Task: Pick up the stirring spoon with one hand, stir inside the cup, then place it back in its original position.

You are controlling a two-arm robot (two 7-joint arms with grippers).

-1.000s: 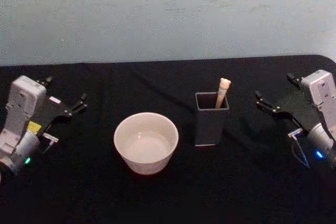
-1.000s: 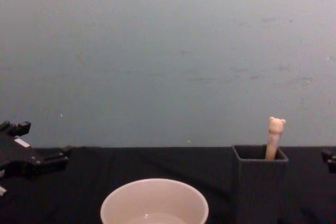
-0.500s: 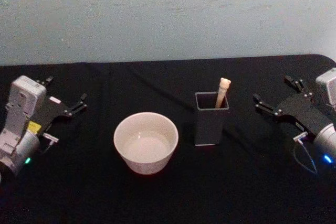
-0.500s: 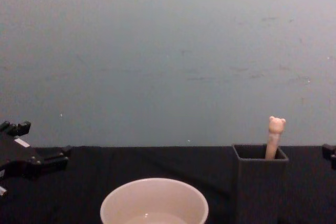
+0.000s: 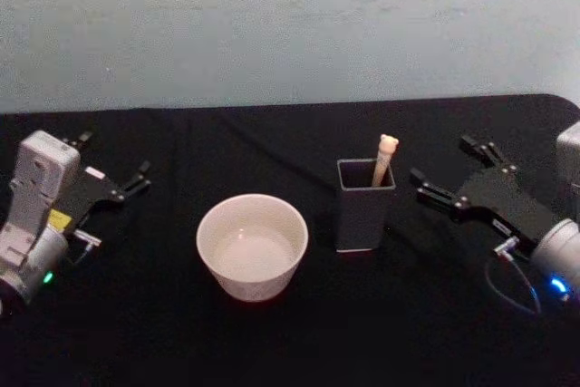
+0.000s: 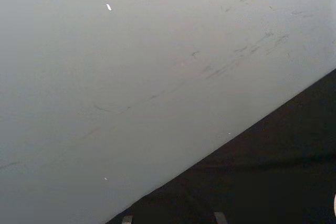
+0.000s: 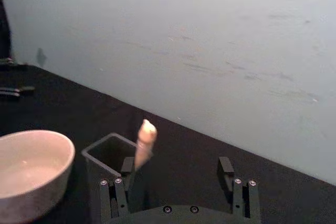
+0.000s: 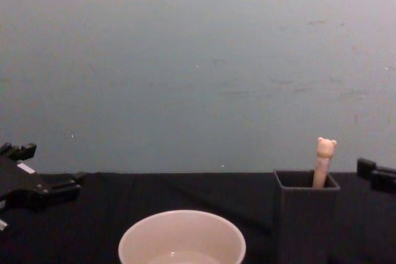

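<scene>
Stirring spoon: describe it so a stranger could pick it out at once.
On the black-clothed table, a dark grey square-mouthed holder stands right of the wide cream round cup. The slim pale wooden stirring spoon stands in that holder, left of the open right gripper. Only it is thin and stick-like, topped by a small bear head.

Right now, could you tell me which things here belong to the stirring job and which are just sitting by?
In the job: spoon, standing in the holder; cup; right gripper, open, near the holder.
Sitting by: left gripper, open, parked at the left of the table.
</scene>
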